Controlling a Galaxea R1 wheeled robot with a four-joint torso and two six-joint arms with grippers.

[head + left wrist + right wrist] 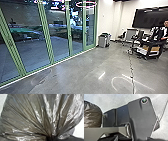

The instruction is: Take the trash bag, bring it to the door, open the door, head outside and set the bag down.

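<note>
The dark, shiny trash bag [31, 116] looms large in the left wrist view. Its folds draw together into a tight neck where my left gripper [50, 138] is shut on it. In the right wrist view the full, rounded side of the bag [92, 115] hangs beside the robot's base. How my right gripper stands cannot be made out. The glass doors [45, 30] with green frames run along the left side of the head view, and they look closed. Paving and green tables show through the glass.
A grey bin [102, 41] stands by the white wall past the far end of the doors. At the right, a person [157, 33] is beside a dark cart [150, 51], with chairs near a wall screen [147, 18]. Grey concrete floor [82, 75] stretches ahead.
</note>
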